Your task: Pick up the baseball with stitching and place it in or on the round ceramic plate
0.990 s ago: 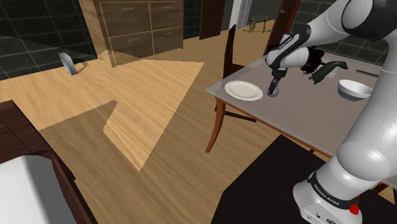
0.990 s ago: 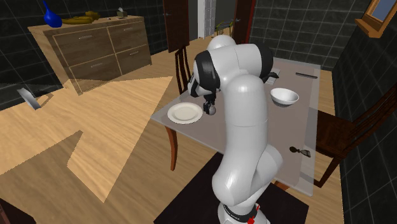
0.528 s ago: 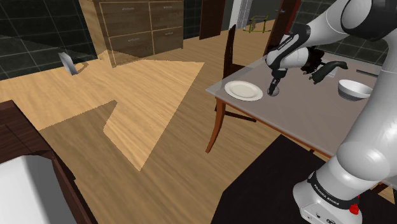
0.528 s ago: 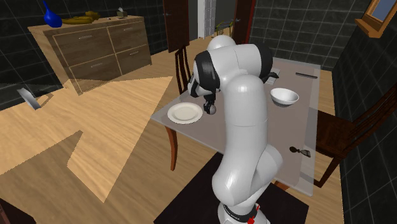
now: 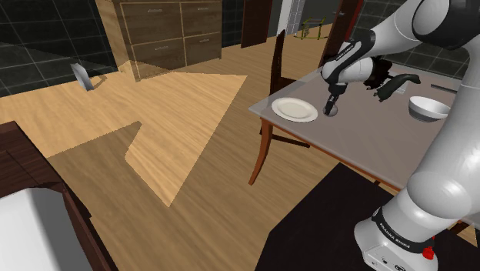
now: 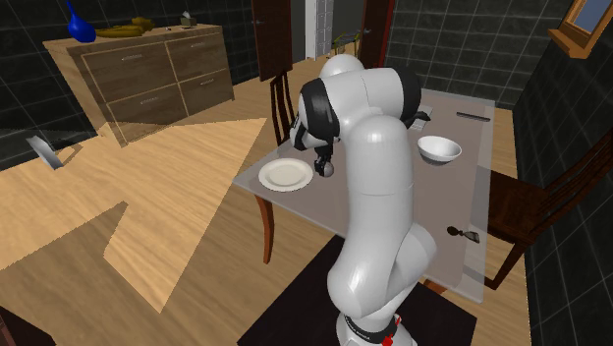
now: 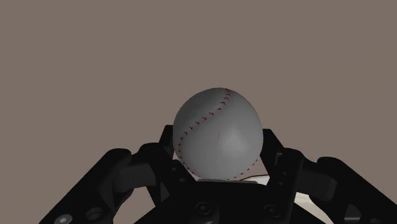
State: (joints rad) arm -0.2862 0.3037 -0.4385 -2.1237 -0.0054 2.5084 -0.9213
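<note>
A grey-white baseball [image 7: 218, 133] with red stitching sits clasped between my black fingers [image 7: 275, 153] in the wrist view. My gripper [image 5: 331, 106] points straight down at the grey table [image 5: 369, 142], shut on the baseball [image 5: 331, 112], which is at or just above the tabletop. The round cream plate [image 5: 295, 109] lies right beside it, toward the shoulder view's left, near the table's corner. In the second exterior view the gripper [image 6: 325, 163] and baseball [image 6: 327, 171] stand just right of the plate [image 6: 286, 175].
A white bowl [image 5: 428, 108] stands farther along the table, with a black object [image 5: 396, 83] behind it. A wooden chair [image 5: 277, 61] is pushed against the table's far side. A small dark utensil [image 6: 462, 233] lies near the table's near edge.
The fingers have closed on the baseball. The arm has hardly moved since.
</note>
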